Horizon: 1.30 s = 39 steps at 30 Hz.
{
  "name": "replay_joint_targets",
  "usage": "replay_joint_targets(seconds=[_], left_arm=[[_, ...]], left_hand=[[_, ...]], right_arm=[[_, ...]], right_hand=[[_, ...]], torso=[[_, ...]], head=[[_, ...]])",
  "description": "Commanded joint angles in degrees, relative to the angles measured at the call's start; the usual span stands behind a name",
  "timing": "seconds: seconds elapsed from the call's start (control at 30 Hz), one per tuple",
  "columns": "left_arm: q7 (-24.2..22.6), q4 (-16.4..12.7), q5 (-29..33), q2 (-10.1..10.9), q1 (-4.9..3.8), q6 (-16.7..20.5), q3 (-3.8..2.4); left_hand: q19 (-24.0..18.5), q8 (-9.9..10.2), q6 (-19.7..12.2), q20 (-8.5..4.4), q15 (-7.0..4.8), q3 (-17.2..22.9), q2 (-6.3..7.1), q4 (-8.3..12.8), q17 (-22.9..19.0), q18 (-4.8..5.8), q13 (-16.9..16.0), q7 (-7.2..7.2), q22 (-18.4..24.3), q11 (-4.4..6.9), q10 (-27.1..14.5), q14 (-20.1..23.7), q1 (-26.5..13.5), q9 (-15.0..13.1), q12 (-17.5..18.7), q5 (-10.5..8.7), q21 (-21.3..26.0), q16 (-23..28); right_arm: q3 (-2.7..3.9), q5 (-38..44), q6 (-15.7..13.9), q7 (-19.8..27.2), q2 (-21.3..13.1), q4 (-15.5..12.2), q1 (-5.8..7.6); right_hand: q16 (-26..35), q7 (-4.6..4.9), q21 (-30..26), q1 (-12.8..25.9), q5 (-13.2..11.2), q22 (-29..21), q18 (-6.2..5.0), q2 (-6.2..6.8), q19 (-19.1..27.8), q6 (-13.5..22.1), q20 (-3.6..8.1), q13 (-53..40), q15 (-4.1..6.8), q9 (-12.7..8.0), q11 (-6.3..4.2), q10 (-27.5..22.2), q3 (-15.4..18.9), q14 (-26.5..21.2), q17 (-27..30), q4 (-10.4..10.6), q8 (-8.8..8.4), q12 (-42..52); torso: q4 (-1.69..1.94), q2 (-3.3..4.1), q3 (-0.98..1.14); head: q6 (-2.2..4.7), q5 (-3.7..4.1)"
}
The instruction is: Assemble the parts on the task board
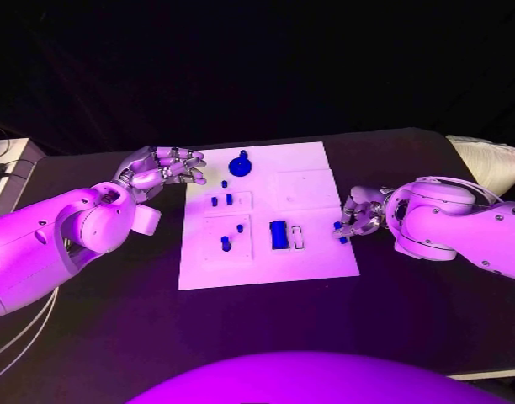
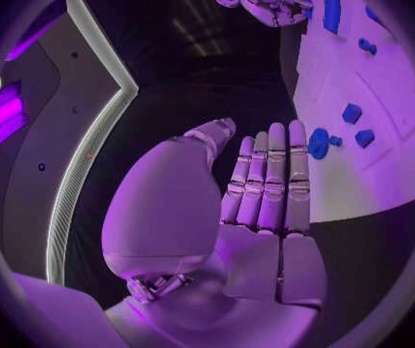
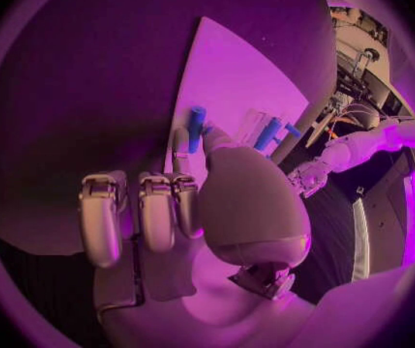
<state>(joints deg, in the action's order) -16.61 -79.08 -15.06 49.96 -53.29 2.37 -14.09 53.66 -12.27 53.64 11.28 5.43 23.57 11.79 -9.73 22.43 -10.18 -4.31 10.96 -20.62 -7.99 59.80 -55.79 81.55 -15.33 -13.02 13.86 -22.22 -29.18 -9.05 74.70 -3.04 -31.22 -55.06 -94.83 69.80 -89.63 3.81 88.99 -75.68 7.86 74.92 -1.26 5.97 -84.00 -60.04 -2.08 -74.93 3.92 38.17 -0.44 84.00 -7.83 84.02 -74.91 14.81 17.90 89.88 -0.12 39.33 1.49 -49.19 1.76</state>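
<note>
Parts in blue lie scattered on the task board (image 1: 312, 189), a white rectangular plate whose long axis runs away from the robot along the middle of the black bench (image 1: 427, 295); a round blue part (image 1: 241, 166) with a small knob sits near the board's far edge; two small blue pegs (image 1: 221, 200) stand side by side in a shallow recess on the board's left half; another short peg (image 1: 225, 243) stands in the recess nearer the robot; a larger rectangular blue block (image 1: 279, 233) lies near the board's middle, its long axis running along the board's length.

The right hand (image 1: 361, 215) is at the board's right edge, pinching a slim blue rod (image 3: 197, 127) between thumb and one finger; in the right wrist view the rod points away from the palm toward the board, while the other fingers (image 3: 156, 209) are curled in.

The left hand (image 1: 161, 171) hovers just off the board's far left corner, holding nothing; in the left wrist view its fingers (image 2: 270, 174) lie straight and pressed side by side, thumb set apart.
</note>
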Motion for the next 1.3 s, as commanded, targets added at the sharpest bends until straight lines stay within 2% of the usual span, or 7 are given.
replay_joint_targets(seconds=[0.03,0.3,0.43,0.53,0.73,0.97,1.3], left_arm=[[-0.71,-0.12,0.39,-0.1,0.0,-1.0,-0.03],[-0.67,-0.12,0.39,-0.11,0.0,-0.99,-0.03],[-0.65,-0.12,0.39,-0.09,0.0,-0.97,-0.03],[-0.64,-0.12,0.39,-0.08,0.0,-0.98,-0.03],[-0.57,-0.09,0.39,-0.05,0.0,-1.0,-0.03],[-0.36,-0.07,0.41,-0.06,0.01,-1.17,-0.03],[-0.27,-0.18,0.42,-0.04,0.01,-1.25,-0.03]], left_hand=[[0.19,0.19,-0.34,0.16,0.07,-0.02,-0.21,-0.47,0.07,-0.23,-0.1,-0.06,0.08,-0.15,0.16,0.37,-0.22,0.03,0.02,-0.27,0.23,-0.32],[0.27,0.18,-0.34,0.16,0.06,-0.01,-0.23,-0.45,0.12,-0.24,-0.1,-0.06,0.13,-0.15,0.14,0.39,-0.11,0.02,0.02,-0.26,0.3,-0.36],[0.34,0.18,-0.34,0.16,0.06,-0.01,-0.25,-0.43,0.16,-0.25,-0.1,-0.06,0.19,-0.15,0.12,0.42,0.0,0.02,0.01,-0.26,0.36,-0.41],[0.34,0.18,-0.34,0.16,0.06,-0.01,-0.25,-0.43,0.16,-0.25,-0.1,-0.06,0.19,-0.15,0.12,0.42,0.0,0.02,0.01,-0.26,0.36,-0.41],[0.4,0.17,-0.33,0.16,0.05,0.0,-0.27,-0.42,0.2,-0.26,-0.11,-0.05,0.24,-0.15,0.11,0.45,0.1,0.02,0.01,-0.25,0.42,-0.45],[0.44,0.18,-0.36,0.16,0.05,0.0,-0.27,-0.43,0.22,-0.26,-0.11,-0.02,0.28,-0.16,0.1,0.47,0.14,0.02,0.01,-0.25,0.46,-0.47],[0.52,0.18,-0.38,0.15,0.06,0.02,-0.33,-0.43,0.27,-0.26,-0.1,0.02,0.35,-0.19,0.05,0.53,0.26,0.02,0.03,-0.2,0.55,-0.51]], right_arm=[[-0.33,2.76,0.81,-0.5,0.37,-0.04,-0.59],[-0.37,3.39,0.97,-0.52,0.56,-0.31,-0.79],[-0.38,3.33,-0.1,-0.46,0.52,-0.64,-0.93],[-0.37,2.72,-1.54,-0.44,0.42,-0.91,-0.98],[-0.25,-1.05,-5.31,-0.33,-0.36,-2.64,-0.77],[-0.05,-7.5,-9.36,-0.2,-0.21,-5.35,0.74],[-0.25,-12.58,-10.13,-0.3,2.93,-5.25,0.94]], right_hand=[[-0.37,-0.23,0.03,-2.88,2.02,14.83,1.07,0.77,-5.81,0.71,0.46,-15.07,0.46,-0.16,-0.29,6.0,-2.27,5.98,-15.09,-0.9,-1.11,0.12],[-0.37,0.04,0.11,-5.67,7.89,14.85,1.09,3.92,-5.82,0.02,0.38,-15.07,0.3,-0.64,-0.08,6.0,-8.82,5.98,-15.09,-2.07,-2.36,0.12],[-0.37,0.17,0.11,-5.38,12.92,14.85,1.08,5.32,-5.82,-0.42,0.31,-15.07,0.23,-0.54,0.0,6.0,-13.18,5.98,-15.09,-3.03,-2.76,0.12],[-0.37,0.26,0.15,-4.41,15.45,14.86,1.09,5.99,-5.83,-0.48,0.27,-15.07,0.16,-0.26,0.08,6.0,-15.44,5.98,-15.09,-3.7,-2.85,0.12],[-0.37,0.2,0.25,-2.9,16.37,14.88,1.11,6.17,-5.85,-0.55,0.26,-15.07,0.18,0.05,0.03,6.0,-16.57,5.98,-15.09,-3.65,-2.79,0.12],[-0.37,-0.05,0.47,0.08,16.74,14.94,1.15,6.13,-5.89,-0.69,0.35,-15.07,0.32,0.55,-0.15,6.0,-17.64,5.98,-15.09,-2.83,-2.6,0.12],[-0.37,-0.35,0.26,1.94,15.86,14.89,1.11,5.82,-5.85,-1.07,0.48,-15.07,0.51,1.0,-0.39,6.0,-18.29,5.98,-15.09,-2.29,-2.24,0.12]], torso=[[0.01,-0.02,-0.04],[0.03,-0.05,-0.11],[0.04,-0.01,-0.06],[0.03,-0.02,-0.04],[-0.03,-0.03,-0.01],[-0.05,0.0,-0.03],[0.06,-0.01,-0.13]], head=[[-0.09,0.11],[-0.06,0.2],[-0.04,0.22],[-0.01,0.15],[-0.06,-0.1],[-0.03,0.01],[-0.1,0.1]])
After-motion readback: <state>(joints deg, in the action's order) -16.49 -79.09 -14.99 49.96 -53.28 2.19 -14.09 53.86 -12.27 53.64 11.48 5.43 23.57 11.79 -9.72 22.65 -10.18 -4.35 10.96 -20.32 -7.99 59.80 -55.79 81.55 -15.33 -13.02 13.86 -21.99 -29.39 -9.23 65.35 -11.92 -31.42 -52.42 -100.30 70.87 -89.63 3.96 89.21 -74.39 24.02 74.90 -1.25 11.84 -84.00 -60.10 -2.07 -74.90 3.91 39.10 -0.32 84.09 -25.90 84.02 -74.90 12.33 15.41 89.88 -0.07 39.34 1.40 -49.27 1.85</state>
